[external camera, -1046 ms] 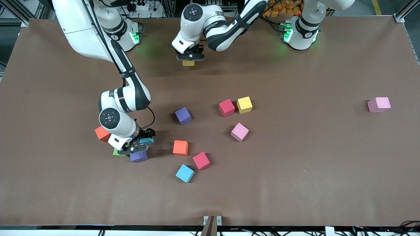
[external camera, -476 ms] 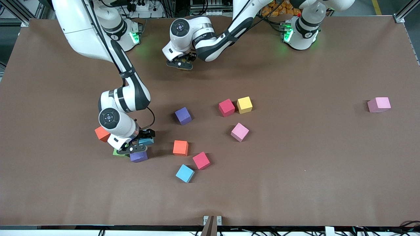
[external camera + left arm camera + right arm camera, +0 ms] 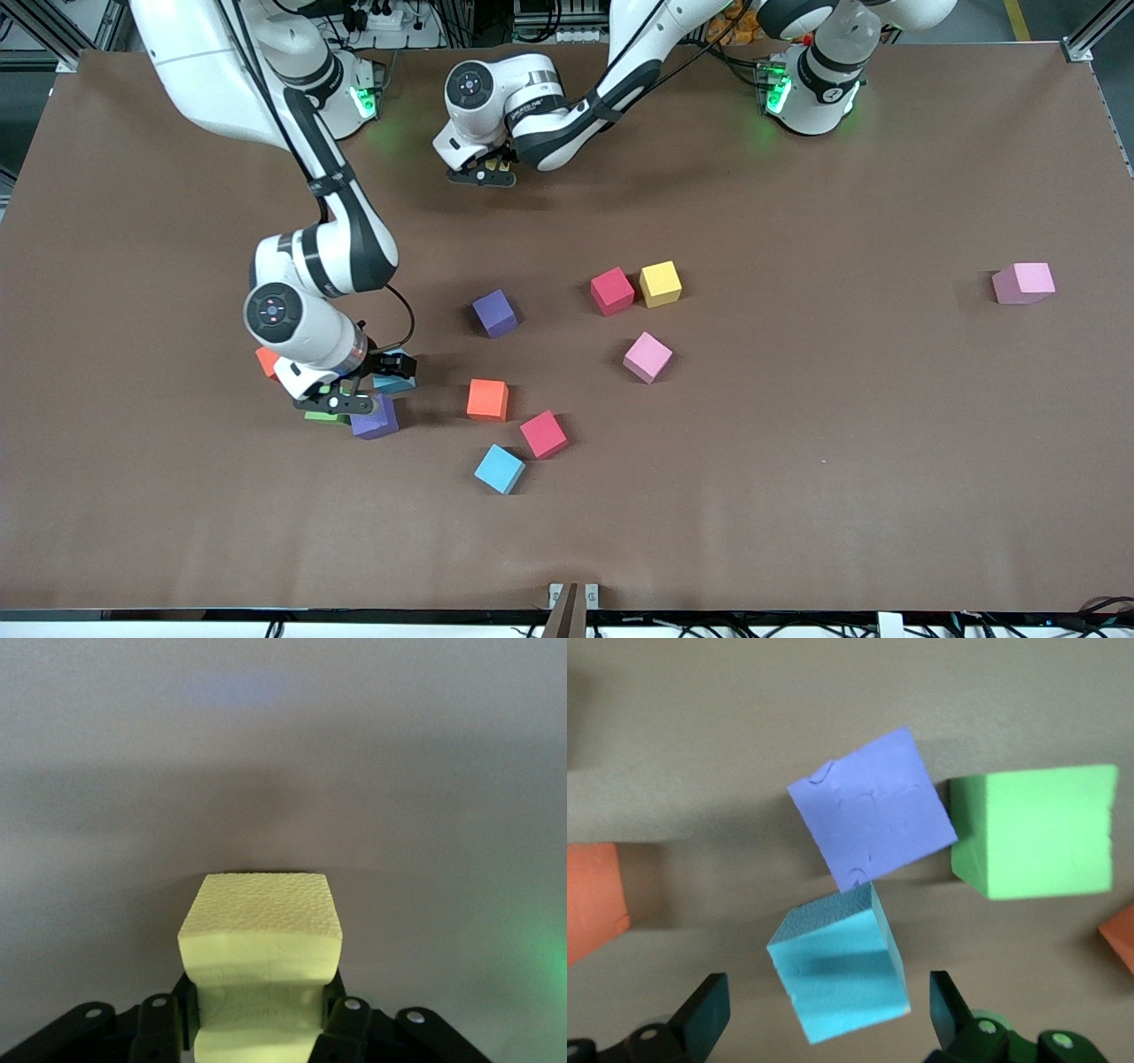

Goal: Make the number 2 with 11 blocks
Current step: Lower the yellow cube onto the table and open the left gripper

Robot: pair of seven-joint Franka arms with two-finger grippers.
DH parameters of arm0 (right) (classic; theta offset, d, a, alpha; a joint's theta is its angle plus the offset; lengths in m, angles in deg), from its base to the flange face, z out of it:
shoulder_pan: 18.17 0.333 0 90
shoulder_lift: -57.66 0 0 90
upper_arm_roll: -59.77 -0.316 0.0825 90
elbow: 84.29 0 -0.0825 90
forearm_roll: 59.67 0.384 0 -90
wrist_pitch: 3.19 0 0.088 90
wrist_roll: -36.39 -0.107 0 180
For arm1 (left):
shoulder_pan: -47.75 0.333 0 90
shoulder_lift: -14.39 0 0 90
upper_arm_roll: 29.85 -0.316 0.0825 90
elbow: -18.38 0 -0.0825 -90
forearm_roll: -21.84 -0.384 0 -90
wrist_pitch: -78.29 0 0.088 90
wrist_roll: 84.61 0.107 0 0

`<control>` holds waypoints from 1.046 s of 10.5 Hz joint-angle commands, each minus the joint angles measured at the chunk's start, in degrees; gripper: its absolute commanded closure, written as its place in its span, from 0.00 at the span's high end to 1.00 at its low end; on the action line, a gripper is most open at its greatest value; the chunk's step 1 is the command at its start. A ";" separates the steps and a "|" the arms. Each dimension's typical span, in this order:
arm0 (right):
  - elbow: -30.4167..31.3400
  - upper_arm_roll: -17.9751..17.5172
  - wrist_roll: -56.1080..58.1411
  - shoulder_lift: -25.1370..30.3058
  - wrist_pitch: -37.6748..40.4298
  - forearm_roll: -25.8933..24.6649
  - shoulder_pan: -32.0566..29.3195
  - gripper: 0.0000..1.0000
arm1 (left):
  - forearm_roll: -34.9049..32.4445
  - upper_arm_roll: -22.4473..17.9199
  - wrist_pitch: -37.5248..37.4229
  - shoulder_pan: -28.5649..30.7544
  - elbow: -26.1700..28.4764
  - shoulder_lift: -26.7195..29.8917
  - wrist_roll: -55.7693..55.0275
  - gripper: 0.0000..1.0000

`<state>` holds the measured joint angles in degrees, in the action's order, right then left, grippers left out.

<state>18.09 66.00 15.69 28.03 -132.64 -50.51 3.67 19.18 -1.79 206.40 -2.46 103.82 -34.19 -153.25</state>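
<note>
My left gripper hangs over the table near the robots' bases, shut on a yellow block. My right gripper stands open over a cluster of blocks toward the right arm's end. In that cluster are a light blue block, a purple one, a green one and an orange one. In the right wrist view the light blue block lies between the open fingers, apart from both. No number 2 shows.
Loose blocks lie mid-table: purple, red, yellow, pink, orange, red and light blue. A lone pink block sits toward the left arm's end.
The left arm has come down lower over the table with the yellow block in its grip. The right gripper has shifted a little over the cluster, still open.
</note>
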 commanded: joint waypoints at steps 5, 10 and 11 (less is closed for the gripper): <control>-1.04 0.00 -34.94 1.33 3.24 1.74 -4.87 1.00 | -3.05 -2.48 -1.46 -2.96 -4.58 -3.27 -3.60 0.00; -1.04 0.00 -49.85 -2.26 -5.88 1.30 -3.39 1.00 | -4.71 -2.49 -1.47 -3.84 -4.49 -3.10 -5.27 0.91; -1.13 0.00 -51.26 -2.62 -6.34 1.21 -3.21 1.00 | -4.81 -2.49 -1.64 -4.10 -4.40 -3.01 -5.28 0.92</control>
<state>17.30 66.13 -32.66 26.07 -137.88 -49.54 0.15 16.23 -3.90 205.71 -5.40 100.89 -36.24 -156.71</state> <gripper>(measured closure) 0.000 0.366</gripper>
